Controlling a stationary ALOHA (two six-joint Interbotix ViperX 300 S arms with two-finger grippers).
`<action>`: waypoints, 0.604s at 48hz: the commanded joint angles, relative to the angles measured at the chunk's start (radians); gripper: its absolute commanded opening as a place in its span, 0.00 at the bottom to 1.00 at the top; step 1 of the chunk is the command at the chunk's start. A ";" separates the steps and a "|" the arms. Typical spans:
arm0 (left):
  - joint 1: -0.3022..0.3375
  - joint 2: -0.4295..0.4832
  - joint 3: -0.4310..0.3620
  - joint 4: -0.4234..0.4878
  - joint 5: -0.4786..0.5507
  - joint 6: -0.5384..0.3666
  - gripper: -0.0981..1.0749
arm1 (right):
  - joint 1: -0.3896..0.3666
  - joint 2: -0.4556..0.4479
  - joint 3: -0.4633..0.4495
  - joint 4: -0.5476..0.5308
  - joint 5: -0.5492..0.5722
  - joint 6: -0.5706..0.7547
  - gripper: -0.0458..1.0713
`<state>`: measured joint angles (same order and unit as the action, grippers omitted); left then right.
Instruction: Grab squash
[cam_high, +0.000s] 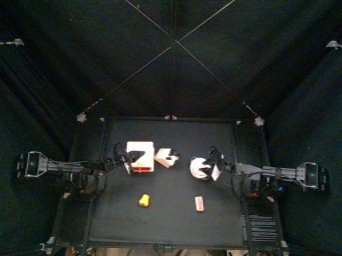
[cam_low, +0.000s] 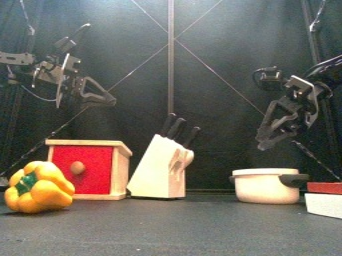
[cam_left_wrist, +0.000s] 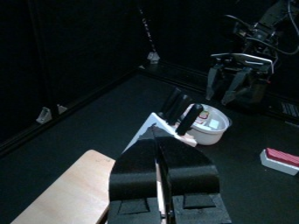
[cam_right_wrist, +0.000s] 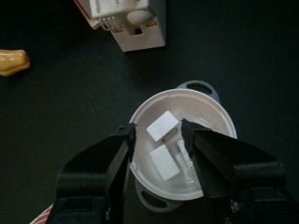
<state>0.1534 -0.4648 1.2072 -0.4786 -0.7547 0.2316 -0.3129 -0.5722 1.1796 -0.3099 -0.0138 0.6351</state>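
Left tool (cam_left_wrist: 160, 179) clenched on nothing, jaws pressed together, hanging in the air above the red-fronted wooden box (cam_low: 90, 168) without touching it. Right tool (cam_right_wrist: 160, 149) released, jaws spread wide and empty, poised over the white pot (cam_right_wrist: 184, 140) with two white blocks inside, no contact visible. Yellow squash (cam_low: 38, 187) lying untouched on the counter (cam_low: 187, 225) at its front left, near the wooden box, well apart from both tools; white knife block (cam_low: 166, 165) between box and pot.
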 joint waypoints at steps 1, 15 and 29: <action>0.000 0.000 -0.014 0.005 -0.003 0.002 0.27 | -0.002 -0.003 -0.018 0.008 -0.012 -0.002 0.78; -0.002 0.000 -0.014 0.006 -0.003 0.003 0.27 | 0.003 -0.002 -0.026 0.009 -0.025 -0.002 0.78; -0.006 0.000 -0.017 0.069 -0.003 0.002 0.27 | 0.003 -0.003 -0.026 0.009 -0.029 -0.002 0.78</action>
<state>0.1519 -0.4648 1.2072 -0.4372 -0.7532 0.2332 -0.3114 -0.5706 1.1766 -0.3022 -0.0337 0.6351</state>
